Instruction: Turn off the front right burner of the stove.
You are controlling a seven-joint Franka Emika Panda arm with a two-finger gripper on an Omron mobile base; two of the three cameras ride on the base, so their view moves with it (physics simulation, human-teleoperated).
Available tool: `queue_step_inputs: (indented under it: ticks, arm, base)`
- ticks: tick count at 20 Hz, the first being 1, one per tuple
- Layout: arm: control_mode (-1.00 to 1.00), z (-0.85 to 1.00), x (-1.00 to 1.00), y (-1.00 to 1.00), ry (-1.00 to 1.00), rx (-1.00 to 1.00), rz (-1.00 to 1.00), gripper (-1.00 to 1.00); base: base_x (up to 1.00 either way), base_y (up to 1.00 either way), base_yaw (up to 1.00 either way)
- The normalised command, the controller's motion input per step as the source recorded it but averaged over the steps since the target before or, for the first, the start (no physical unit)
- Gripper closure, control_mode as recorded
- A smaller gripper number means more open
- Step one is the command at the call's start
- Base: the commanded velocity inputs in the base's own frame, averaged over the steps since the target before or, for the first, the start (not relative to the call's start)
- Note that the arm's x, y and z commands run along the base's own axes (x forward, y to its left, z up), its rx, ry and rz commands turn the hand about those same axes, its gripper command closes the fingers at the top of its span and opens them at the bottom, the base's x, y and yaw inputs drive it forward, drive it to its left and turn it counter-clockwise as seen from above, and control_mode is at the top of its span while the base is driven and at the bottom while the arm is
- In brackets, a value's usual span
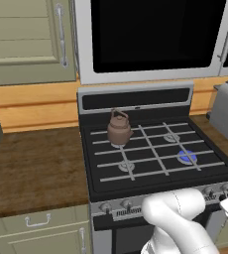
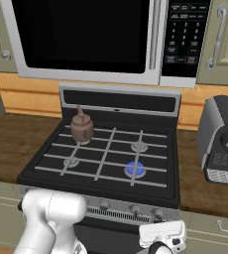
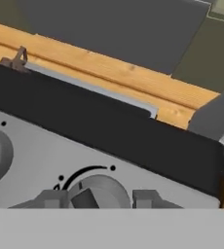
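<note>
Left base view – stove: you see the stove point(image 1: 155, 149) in the middle of the frame, black cooktop under grey grates, its silver knob panel along the lower edge
Left base view – front right burner: the front right burner point(image 1: 187, 157) glows blue at centre right, crossed by a grate bar
Left base view – kettle: a brown kettle point(image 1: 119, 128) stands upright on the back left burner, up and left of the flame and well apart from it
Left base view – surroundings: the microwave point(image 1: 155, 37) hangs across the top; a wooden tabletop point(image 1: 36, 168) lies at the left; a grey coffee machine point(image 1: 227, 111) sits at the right edge
Left base view – arm: the white arm point(image 1: 178, 223) bulks at the lower right, in front of the knob panel

Right base view – front right burner: you find the blue flame point(image 2: 135, 169) right of centre, near the front of the cooktop
Right base view – kettle: back left of the grates point(image 2: 82, 126)
Right base view – knobs: small knobs line the silver panel below the cooktop, the right ones just above the white hand

Hand view – knob: a grey knob point(image 3: 98, 193) sits at bottom centre on the silver panel, a black arc above it
Hand view – tool: the tool point(image 3: 97, 199) has one dark fingertip point(image 3: 50, 199) on each side of the knob, very close; you cannot tell whether it is clenched on it or released
</note>
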Motion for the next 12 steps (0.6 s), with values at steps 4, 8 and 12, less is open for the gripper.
queue_step_inputs:
  ticks: [4,8,12]
  arm:
    - [-1.0,0.02,0.19,-0.23,0.06,0.42,-0.02,1.0]
    - [-1.0,0.13,0.25,-0.28,0.1,0.49,-0.03,1.0]
    - [-1.0,0.21,0.32,-0.31,0.12,0.52,-0.03,1.0]
  base:
    - [0.0,0.0,0.0]
    - [0.0,0.0,0.0]
    - [0.0,0.0,0.0]
